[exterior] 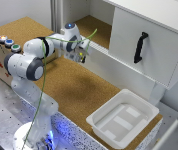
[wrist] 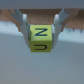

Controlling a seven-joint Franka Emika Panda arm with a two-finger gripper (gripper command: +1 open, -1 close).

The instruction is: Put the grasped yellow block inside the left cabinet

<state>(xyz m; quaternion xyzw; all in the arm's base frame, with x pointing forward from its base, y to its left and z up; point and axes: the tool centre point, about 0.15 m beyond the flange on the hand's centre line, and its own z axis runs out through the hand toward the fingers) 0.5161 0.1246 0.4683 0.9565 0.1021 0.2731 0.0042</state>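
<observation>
Block held at cabinet threshold.
Fingers (wrist: 40,30) clenched on yellow block (wrist: 40,38); left cabinet (exterior: 91,25) opening just beyond, toward upper centre of exterior view.

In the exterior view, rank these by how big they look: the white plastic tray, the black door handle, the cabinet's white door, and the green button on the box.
Largest to smallest as they appear in the exterior view:
1. white door
2. white plastic tray
3. black door handle
4. green button
None look close enough in size to be unsure.
</observation>
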